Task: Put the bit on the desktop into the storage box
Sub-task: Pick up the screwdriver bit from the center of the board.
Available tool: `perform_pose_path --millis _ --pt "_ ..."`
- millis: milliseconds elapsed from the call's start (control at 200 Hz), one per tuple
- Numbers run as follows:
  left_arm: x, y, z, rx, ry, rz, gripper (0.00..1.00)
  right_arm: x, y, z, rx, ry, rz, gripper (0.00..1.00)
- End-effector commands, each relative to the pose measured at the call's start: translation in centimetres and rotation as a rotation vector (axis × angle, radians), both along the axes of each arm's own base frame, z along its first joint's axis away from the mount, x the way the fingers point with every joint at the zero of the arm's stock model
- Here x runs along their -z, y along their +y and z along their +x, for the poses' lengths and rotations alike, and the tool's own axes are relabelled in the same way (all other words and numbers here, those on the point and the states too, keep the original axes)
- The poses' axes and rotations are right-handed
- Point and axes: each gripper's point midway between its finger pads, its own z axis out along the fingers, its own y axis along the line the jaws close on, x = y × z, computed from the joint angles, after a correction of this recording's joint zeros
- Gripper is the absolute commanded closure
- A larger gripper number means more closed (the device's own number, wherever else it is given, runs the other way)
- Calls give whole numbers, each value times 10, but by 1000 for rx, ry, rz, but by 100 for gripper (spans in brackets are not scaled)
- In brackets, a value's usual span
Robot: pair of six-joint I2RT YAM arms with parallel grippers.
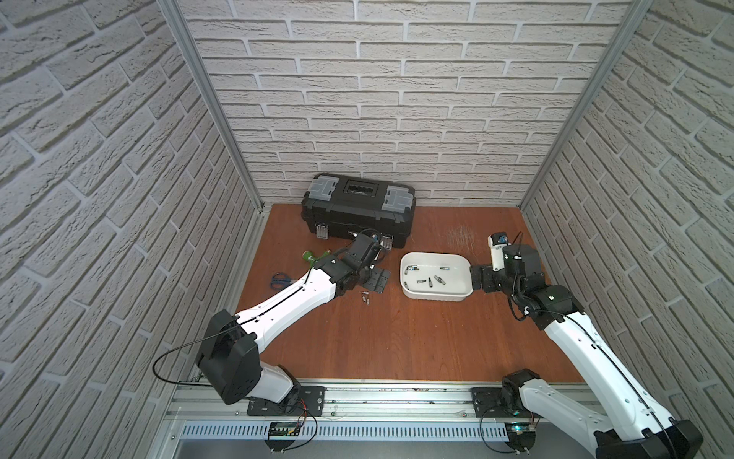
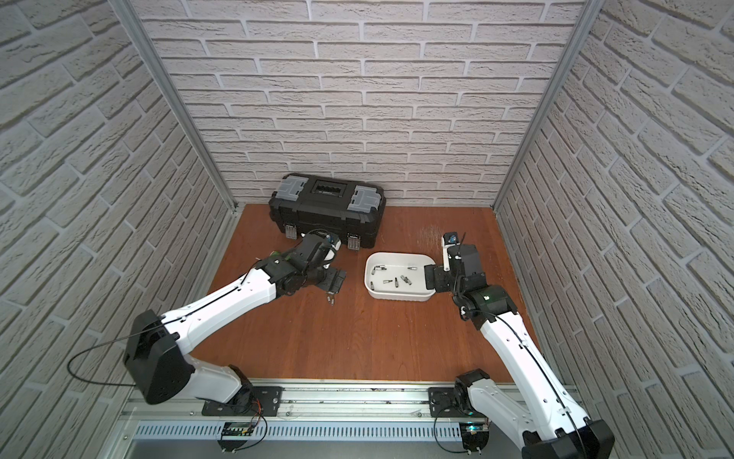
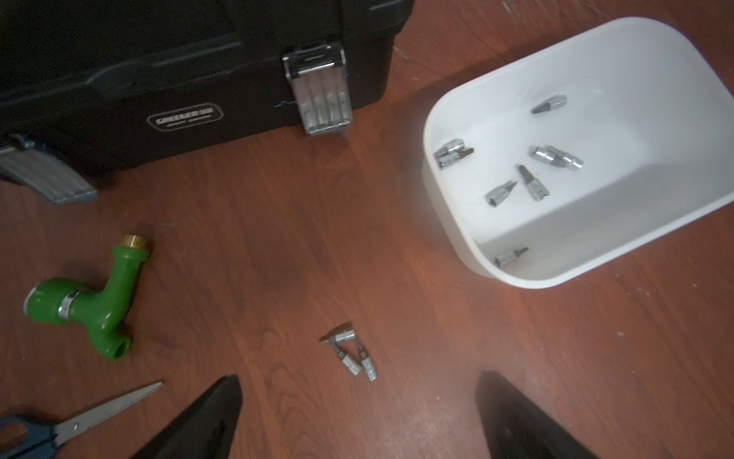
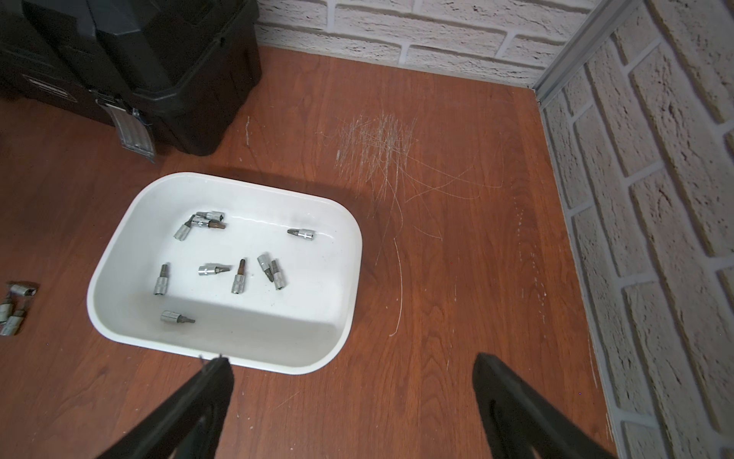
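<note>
On your worktop point(image 1: 397, 337), scissors point(image 3: 59, 427) show from the left wrist, not the right wrist; the storage box point(image 4: 310, 302) holds bits point(image 4: 239, 276); left fingers point(image 3: 214, 413) and right fingers point(image 4: 210, 391) stand wide.

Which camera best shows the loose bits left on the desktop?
The left wrist view: the three loose bits lie whole and close. The right wrist view catches them at its edge; both top views show tiny specks.

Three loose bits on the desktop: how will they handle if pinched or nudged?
Likely rigid and heavy for size: the three bits look like shiny metal. Their round socket ends may roll on the smooth desktop. They lie bunched, seemingly touching, so pinching one probably shifts the others.
</note>
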Motion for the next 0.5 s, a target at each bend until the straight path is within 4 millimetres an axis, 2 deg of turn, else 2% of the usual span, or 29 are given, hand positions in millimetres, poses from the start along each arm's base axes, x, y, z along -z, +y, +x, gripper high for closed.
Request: perform_pose_path --millis 0,220,375,495 --pt "-1 19 2 -93 -6 -59 2 -8 4 4 -43 5 -4 2" --pt "21 48 -13 -162 80 -3 4 -3 6 7 -44 18 4 1" --pt "29 53 -23 -177 135 17 12 -1 5 9 -33 22 1 1" --pt "37 48 -29 -178 201 13 24 1 4 9 -27 24 -5 1"
